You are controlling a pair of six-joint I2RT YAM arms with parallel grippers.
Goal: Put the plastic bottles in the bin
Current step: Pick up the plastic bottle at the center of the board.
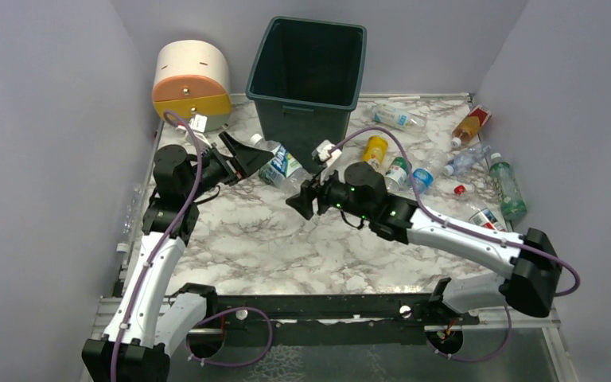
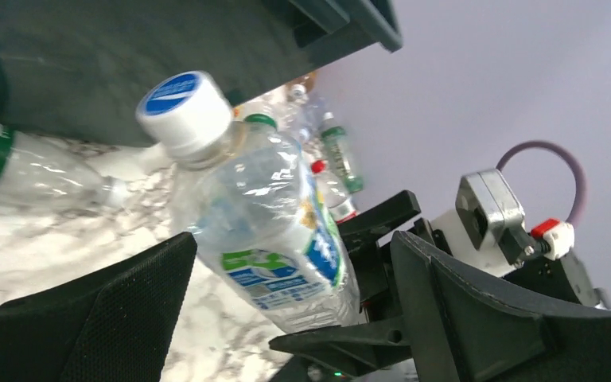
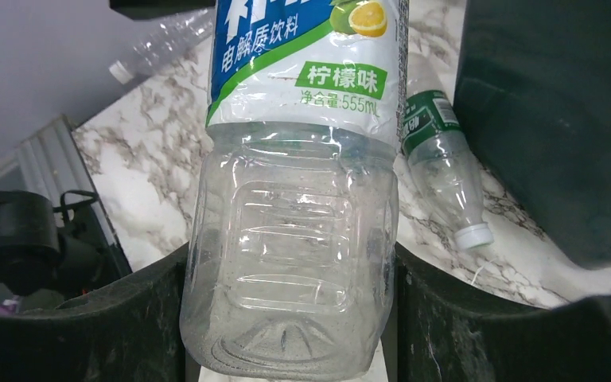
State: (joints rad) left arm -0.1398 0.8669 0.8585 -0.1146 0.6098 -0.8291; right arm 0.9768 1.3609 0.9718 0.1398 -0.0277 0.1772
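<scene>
Gripping a clear lemon-drink bottle point(image 3: 294, 239) low on its body with the right jaws, closed against both sides, just in front of the dark green bin point(image 1: 302, 119). Impossible to tell whether lifted off the marble table point(image 1: 286, 247). Holding the left jaws spread wide around the capped end of that bottle, apparently without touching it. Leaving the other plastic bottles point(image 1: 461, 155) scattered on the table right of the bin, plus a green-labelled bottle point(image 3: 441, 159) lying beside its foot.

Likely to go wrong:
- squeezing the thin wall until it slips free
- knocking the long free end against the left fingers point(image 2: 119, 310) or the bin's rim
- releasing below the opening and missing
</scene>
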